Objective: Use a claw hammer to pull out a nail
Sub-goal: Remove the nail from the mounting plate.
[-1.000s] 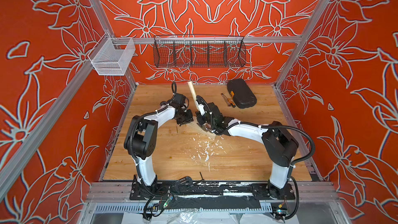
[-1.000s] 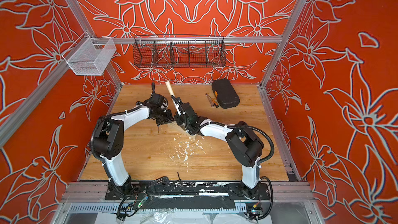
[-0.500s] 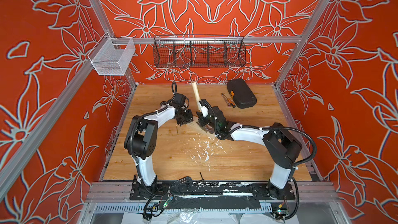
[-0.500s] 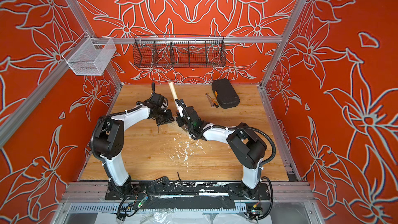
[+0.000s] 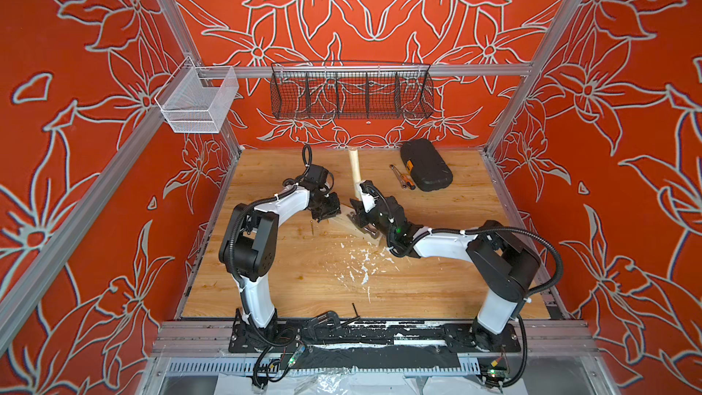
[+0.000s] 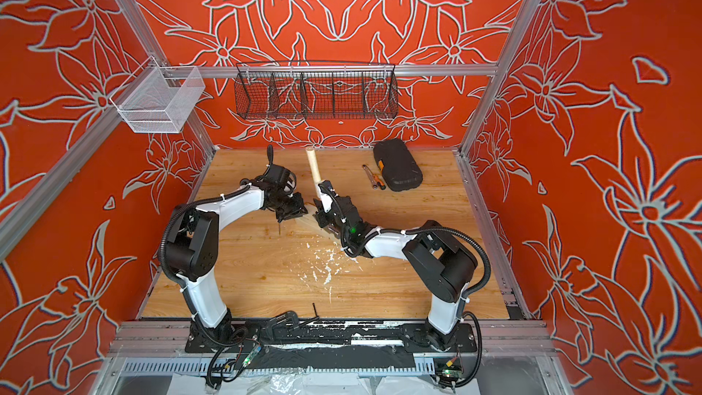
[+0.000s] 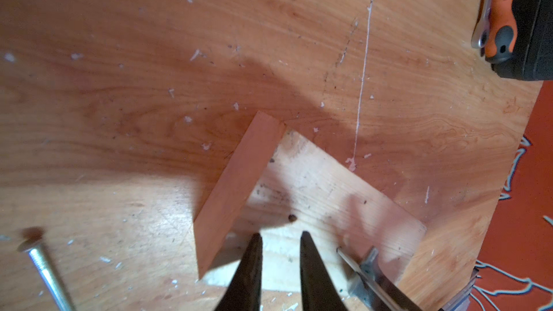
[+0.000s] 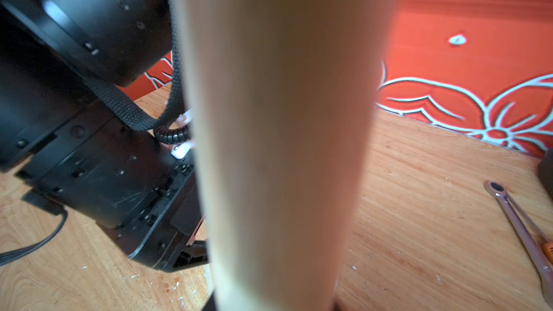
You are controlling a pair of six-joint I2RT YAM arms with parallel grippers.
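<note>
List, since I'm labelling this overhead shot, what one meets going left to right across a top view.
White wire-mesh basket on the rail → left claw → pale wooden handle of the claw hammer → silver metal wrench → black oval hard case.

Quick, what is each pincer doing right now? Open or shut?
Left pincer: slightly open, empty, tips over the wooden block.
Right pincer: shut on the claw hammer, by its handle.

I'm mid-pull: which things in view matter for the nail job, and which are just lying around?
In the job:
claw hammer, nail, wood block.

Lying about:
black case, wrench, orange screwdriver, loose fastener, white chips, black wire basket.
</note>
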